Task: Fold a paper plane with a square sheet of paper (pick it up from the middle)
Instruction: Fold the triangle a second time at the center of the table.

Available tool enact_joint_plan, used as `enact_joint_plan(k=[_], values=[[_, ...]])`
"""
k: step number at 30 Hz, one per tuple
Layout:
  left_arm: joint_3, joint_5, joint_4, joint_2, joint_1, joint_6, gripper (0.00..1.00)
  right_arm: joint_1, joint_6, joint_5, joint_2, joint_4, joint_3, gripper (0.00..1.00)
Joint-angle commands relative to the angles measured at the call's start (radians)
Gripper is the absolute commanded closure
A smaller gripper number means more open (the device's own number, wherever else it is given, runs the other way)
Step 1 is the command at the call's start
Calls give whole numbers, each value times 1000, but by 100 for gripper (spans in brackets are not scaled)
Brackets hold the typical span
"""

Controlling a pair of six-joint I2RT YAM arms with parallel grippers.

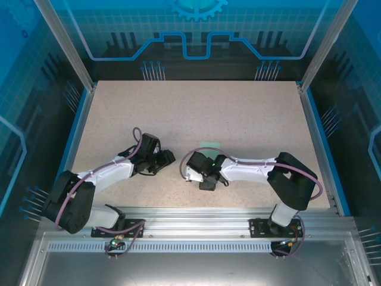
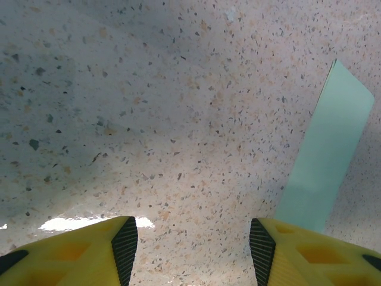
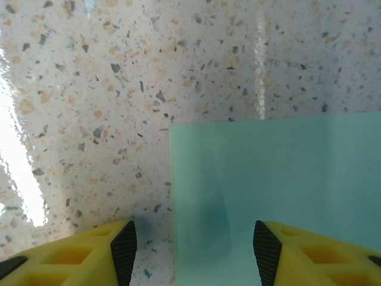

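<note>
Nearest me, both arms lie low over the worktop (image 1: 238,107). The left gripper (image 2: 193,247) has its fingers (image 2: 126,250) parted at a middling width, with nothing but bare speckled surface between them. The right gripper (image 3: 190,241) is parted about as much and grips nothing.

Just beyond it the square sheet of paper (image 3: 274,196) lies folded over. Its side edge runs up between the right fingers (image 3: 265,250), so one of them hangs over paper and the other over bare worktop. I cannot tell whether any other crease is in it.

To my eye the pick-up is the step in hand, and the right gripper sits too near the edge. It should slide across to the sheet's middle, press down lightly and close slowly so that the thin paper buckles up into the pinch and does not skid away. The left gripper, beside the sheet's other side, should keep off it.
</note>
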Motion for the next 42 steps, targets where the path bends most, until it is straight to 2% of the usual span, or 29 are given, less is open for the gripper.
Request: enact_joint_plan(k=[1, 7, 16, 19, 21, 23, 27, 29, 42], values=[[-8, 12, -18, -12, 11, 27, 43, 17, -27, 35, 27, 21, 14, 44], [-12, 22, -4, 5, 13, 24, 43, 1, -19, 86, 4, 48, -4, 55], [-12, 40, 15, 25, 12, 16, 43, -7, -6, 68, -48, 22, -19, 66], [-14, 44, 20, 25, 13, 11, 43, -7, 8, 69, -67, 26, -26, 72], [-14, 43, 20, 26, 13, 10, 43, -10, 11, 69, -71, 22, -27, 81], [-11, 48, 22, 29, 13, 10, 43, -10, 26, 62, -72, 10, -23, 79], [-9, 52, 28, 30, 13, 8, 43, -10, 37, -45, -75, -25, -22, 61], [-8, 55, 28, 31, 13, 5, 43, -10, 38, -52, -67, -21, -27, 56], [-8, 64, 30, 34, 12, 6, 43, -21, 30, 12, 11, 19, -22, 53]])
